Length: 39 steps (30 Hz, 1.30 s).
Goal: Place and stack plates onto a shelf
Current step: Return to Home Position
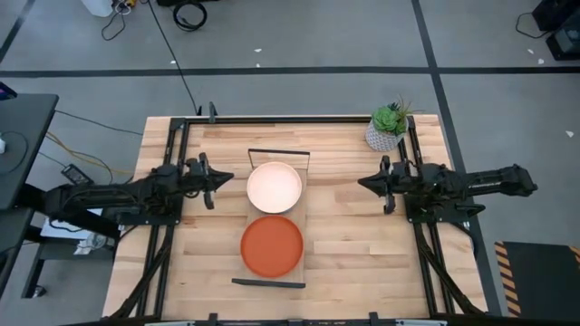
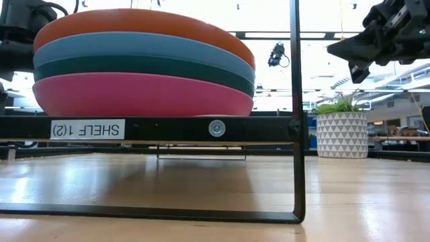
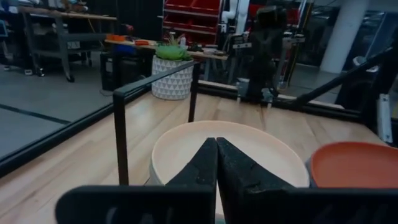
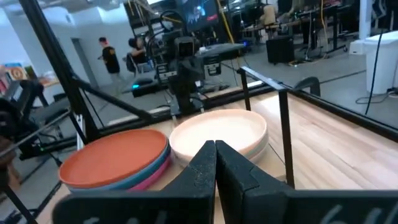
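With the plates point(image 1: 275, 186) stacked on the shelf point(image 1: 304, 214) between them, the left fingers point(image 3: 202, 167) and right fingers point(image 4: 206, 163), closed and empty, seemingly need only to retreat home.

Left gripper point(image 1: 220, 180) near table's point(image 1: 344, 263) left edge, fingers pressed together, pointing inward. Right gripper point(image 1: 365, 184) near right edge, mirrored, fingers together.

Grey floor point(image 1: 299, 91) lies all round the wooden table point(image 1: 362, 263), crossed by dark tape lines point(image 1: 272, 70). Cables point(image 1: 190, 14) coil at eleven o'clock, a black desk point(image 1: 18, 127) stands at nine, and a hazard-striped mat point(image 1: 517, 272) lies at four. Farther off are red storage racks point(image 3: 199, 18), a workbench point(image 3: 56, 22) and two people point(image 4: 111, 56) (too distant to make out more), under bright overhead light point(image 2: 322, 20).
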Tool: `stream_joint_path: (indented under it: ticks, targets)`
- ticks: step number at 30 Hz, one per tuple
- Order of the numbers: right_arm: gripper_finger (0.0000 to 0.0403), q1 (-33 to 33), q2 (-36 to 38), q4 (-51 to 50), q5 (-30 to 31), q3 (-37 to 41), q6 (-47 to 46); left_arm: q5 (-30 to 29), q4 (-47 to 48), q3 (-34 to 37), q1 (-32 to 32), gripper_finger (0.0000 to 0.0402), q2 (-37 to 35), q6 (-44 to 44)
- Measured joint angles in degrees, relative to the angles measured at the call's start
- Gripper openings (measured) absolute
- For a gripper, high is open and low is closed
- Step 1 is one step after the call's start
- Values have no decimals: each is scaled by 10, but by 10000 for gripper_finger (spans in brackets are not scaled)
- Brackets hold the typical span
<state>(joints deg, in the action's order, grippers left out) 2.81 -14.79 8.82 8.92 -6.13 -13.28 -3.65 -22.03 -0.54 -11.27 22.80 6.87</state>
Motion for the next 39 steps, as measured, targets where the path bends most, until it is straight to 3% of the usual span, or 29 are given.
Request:
stream_joint_path:
  ticks: [8, 14, 19, 39]
  targets:
    - [13, 0, 117, -25, -14, 0, -25, 48, 114, 0, 0, 9, -136, 14]
    - [13, 0, 141, 1, -13, 0, -27, 60, 184, 0, 0, 10, -223, 33]
    - [13, 0, 141, 8, -13, 0, -27, 60, 179, 0, 0, 11, -225, 106]
    - [13, 0, 141, 9, -11, 0, -27, 59, 178, 0, 0, 11, -225, 105]
